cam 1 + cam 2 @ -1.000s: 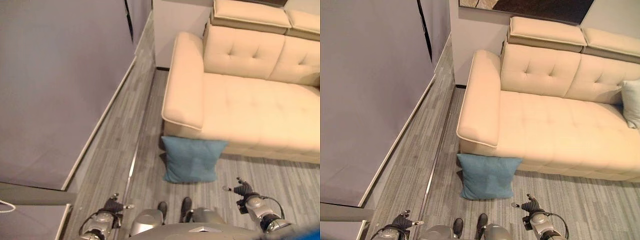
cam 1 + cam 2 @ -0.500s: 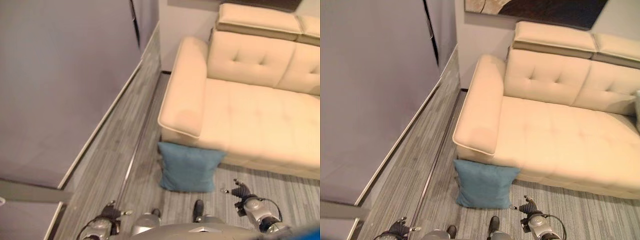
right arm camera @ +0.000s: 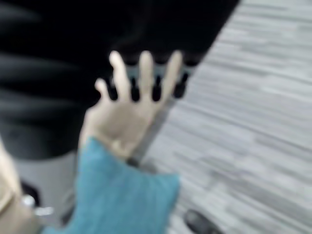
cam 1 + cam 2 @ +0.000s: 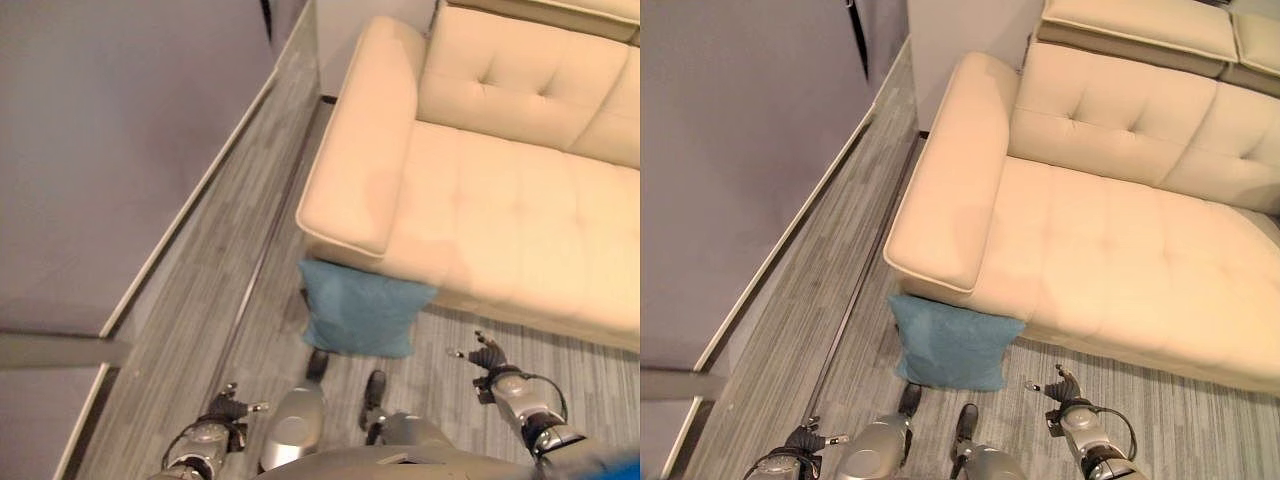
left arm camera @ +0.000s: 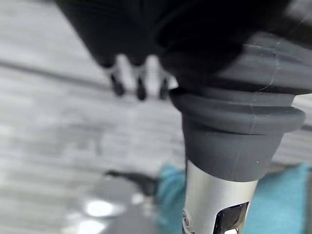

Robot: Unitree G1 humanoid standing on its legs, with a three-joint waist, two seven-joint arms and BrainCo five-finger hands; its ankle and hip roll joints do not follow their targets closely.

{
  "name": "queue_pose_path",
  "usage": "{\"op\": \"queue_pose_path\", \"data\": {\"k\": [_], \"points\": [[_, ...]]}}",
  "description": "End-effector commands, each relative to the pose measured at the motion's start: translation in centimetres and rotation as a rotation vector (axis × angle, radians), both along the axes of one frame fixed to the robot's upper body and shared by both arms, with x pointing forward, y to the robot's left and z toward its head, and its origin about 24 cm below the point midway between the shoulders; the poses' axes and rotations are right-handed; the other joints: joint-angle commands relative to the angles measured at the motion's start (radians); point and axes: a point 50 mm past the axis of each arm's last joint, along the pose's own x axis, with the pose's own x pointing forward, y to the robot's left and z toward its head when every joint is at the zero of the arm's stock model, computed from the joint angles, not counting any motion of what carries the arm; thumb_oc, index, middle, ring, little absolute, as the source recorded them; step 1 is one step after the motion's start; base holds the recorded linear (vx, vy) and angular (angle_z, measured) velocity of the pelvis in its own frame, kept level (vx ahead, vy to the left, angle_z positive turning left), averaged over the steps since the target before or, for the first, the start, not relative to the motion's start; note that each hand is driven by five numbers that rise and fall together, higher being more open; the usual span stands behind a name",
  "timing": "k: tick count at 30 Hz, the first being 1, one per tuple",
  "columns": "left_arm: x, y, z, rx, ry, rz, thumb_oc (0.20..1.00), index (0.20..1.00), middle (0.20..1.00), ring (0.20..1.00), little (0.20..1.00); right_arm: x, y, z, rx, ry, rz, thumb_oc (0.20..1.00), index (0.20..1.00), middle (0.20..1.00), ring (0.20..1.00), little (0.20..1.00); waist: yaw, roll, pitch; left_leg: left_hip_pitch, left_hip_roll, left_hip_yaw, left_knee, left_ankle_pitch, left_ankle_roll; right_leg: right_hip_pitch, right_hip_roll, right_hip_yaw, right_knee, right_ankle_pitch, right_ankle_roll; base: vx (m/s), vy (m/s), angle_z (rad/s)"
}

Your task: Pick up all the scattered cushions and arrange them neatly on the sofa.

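- The blue cushion [image 4: 360, 318] stands on the grey floor [image 4: 230, 270], propped against the front of the cream sofa [image 4: 500, 190] just below the armrest [image 4: 360, 150]. It lies directly ahead of the robot, between the two hands.
- The left hand [image 4: 232, 408] hangs low beside the body, well apart from the cushion. Its fingers [image 5: 139, 83] extend relaxed and hold nothing.
- The right hand [image 4: 487, 356] hovers above the floor, near the cushion's right lower corner but not touching it. Its fingers [image 3: 156, 87] are spread straight and empty.
- Judgement: the approach is under way and no grasp has begun.
- Risk: a one-hand pinch at a corner may let the soft cushion sag and slip out.
- Risk: the cushion's top edge leans against the sofa's front; a straight upward lift may rub it there.
- Risk: the cushion is close to the feet, so stepping further in may trap or kick it.
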Motion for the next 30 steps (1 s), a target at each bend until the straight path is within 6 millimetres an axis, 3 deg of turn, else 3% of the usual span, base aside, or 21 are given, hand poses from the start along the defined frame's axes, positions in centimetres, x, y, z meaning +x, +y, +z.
{"op": "queue_pose_path", "data": {"k": [1, 9, 12, 14, 16, 20, 21, 23, 24, 27, 28, 30], "points": [[0.2, 1.4, 0.6, 0.041, -0.023, 0.039, 1.000, 1.000, 1.000, 1.000, 1.000, 0.9, -0.8, 0.8, -0.014, -0.067, -0.036, 1.000, 1.000, 1.000, 1.000, 1.000, 0.037, -0.021, -0.048, -0.017, -0.009, 0.005, 0.096, -0.131, 0.011, -0.038, -0.068, 0.035, 0.151, -0.099, 0.086, 0.05, 0.064, -0.16], [3.0, 1.5, 2.0, 0.070, -0.155, 0.078, 1.000, 1.000, 1.000, 1.000, 1.000, 2.6, -1.0, 2.1, -0.057, -0.158, -0.055, 1.000, 1.000, 1.000, 1.000, 1.000, 0.037, -0.014, -0.019, -0.029, -0.011, 0.013, 0.089, -0.134, 0.019, -0.070, -0.074, 0.040, 0.149, -0.092, 0.088, -0.05, 0.018, -0.07], [6.8, 0.5, 4.1, 0.044, -0.324, 0.104, 1.000, 1.000, 1.000, 1.000, 1.000, 5.4, -1.5, 4.4, -0.125, -0.275, -0.065, 1.000, 1.000, 1.000, 1.000, 1.000, 0.029, 0.009, 0.064, -0.146, -0.018, 0.018, 0.148, -0.119, 0.010, -0.203, -0.082, 0.038, 0.224, -0.083, 0.081, -0.30, 0.029, -0.02], [7.5, 0.2, 4.4, 0.035, -0.350, 0.109, 1.000, 1.000, 1.000, 1.000, 1.000, 6.2, -1.5, 5.0, -0.135, -0.303, -0.064, 1.000, 1.000, 1.000, 1.000, 1.000, 0.028, 0.014, 0.077, -0.182, -0.018, 0.022, 0.175, -0.122, 0.007, -0.241, -0.086, 0.040, 0.252, -0.086, 0.079, -0.18, 0.030, -0.06], [9.9, 0.1, 6.1, 0.026, -0.444, 0.126, 1.000, 1.000, 1.000, 1.000, 1.000, 8.4, -1.5, 7.0, -0.150, -0.391, -0.072, 1.000, 1.000, 1.000, 1.000, 1.000, 0.019, 0.022, 0.113, -0.303, -0.017, 0.033, 0.267, -0.122, -0.001, -0.358, -0.097, 0.034, 0.335, -0.092, 0.075, -0.21, 0.047, -0.11], [11.9, 0.0, 7.9, 0.015, -0.538, 0.149, 1.000, 1.000, 1.000, 1.000, 1.000, 10.3, -1.6, 9.1, -0.154, -0.487, -0.098, 1.000, 1.000, 1.000, 1.000, 1.000, 0.006, 0.025, 0.133, -0.432, -0.014, 0.040, 0.360, -0.133, -0.003, -0.494, -0.107, 0.036, 0.421, -0.099, 0.077, -0.14, 0.035, -0.08], [13.2, -0.1, 9.1, 0.015, -0.591, 0.159, 1.000, 1.000, 1.000, 1.000, 1.000, 11.3, -1.5, 10.3, -0.161, -0.544, -0.108, 1.000, 1.000, 1.000, 1.000, 1.000, -0.001, 0.026, 0.144, -0.504, -0.007, 0.042, 0.429, -0.172, -0.005, -0.570, -0.109, 0.046, 0.486, -0.128, 0.084, -0.03, 0.007, -0.07], [13.2, -0.1, 9.1, 0.015, -0.591, 0.159, 1.000, 1.000, 1.000, 1.000, 1.000, 11.3, -1.5, 10.3, -0.161, -0.544, -0.108, 1.000, 1.000, 1.000, 1.000, 1.000, -0.001, 0.026, 0.141, -0.509, -0.007, 0.043, 0.432, -0.173, -0.004, -0.575, -0.109, 0.046, 0.488, -0.129, 0.084, -0.09, 0.016, -0.09], [15.6, -0.5, 11.5, 0.013, -0.694, 0.169, 1.000, 1.000, 1.000, 1.000, 1.000, 13.1, -1.4, 12.6, -0.179, -0.641, -0.115, 1.000, 1.000, 1.000, 1.000, 1.000, -0.016, 0.027, 0.158, -0.632, -0.008, 0.045, 0.498, -0.181, 0.000, -0.704, -0.117, 0.053, 0.556, -0.136, 0.087, -0.14, 0.026, -0.11], [17.1, -0.8, 13.2, 0.016, -0.748, 0.149, 1.000, 1.000, 1.000, 1.000, 1.000, 14.2, -1.3, 14.2, -0.189, -0.700, -0.122, 1.000, 1.000, 1.000, 1.000, 1.000, -0.033, 0.029, 0.164, -0.722, -0.013, 0.047, 0.539, -0.181, -0.003, -0.792, -0.124, 0.064, 0.600, -0.142, 0.083, -0.15, 0.041, -0.10], [18.8, -0.9, 15.5, 0.030, -0.820, 0.139, 1.000, 1.000, 1.000, 1.000, 1.000, 15.4, -1.4, 16.1, -0.206, -0.762, -0.129, 1.000, 1.000, 1.000, 1.000, 1.000, -0.049, 0.032, 0.173, -0.804, -0.017, 0.048, 0.564, -0.178, -0.008, -0.883, -0.127, 0.074, 0.641, -0.149, 0.077, -0.11, 0.032, 0.02], [20.2, -1.2, 17.6, 0.028, -0.895, 0.145, 1.000, 1.000, 1.000, 1.000, 1.000, 16.5, -1.3, 18.0, -0.194, -0.831, -0.147, 1.000, 1.000, 1.000, 1.000, 1.000, -0.062, 0.035, 0.178, -0.886, -0.017, 0.050, 0.586, -0.178, -0.008, -0.973, -0.127, 0.081, 0.679, -0.151, 0.075, -0.09, 0.036, 0.05]]}}
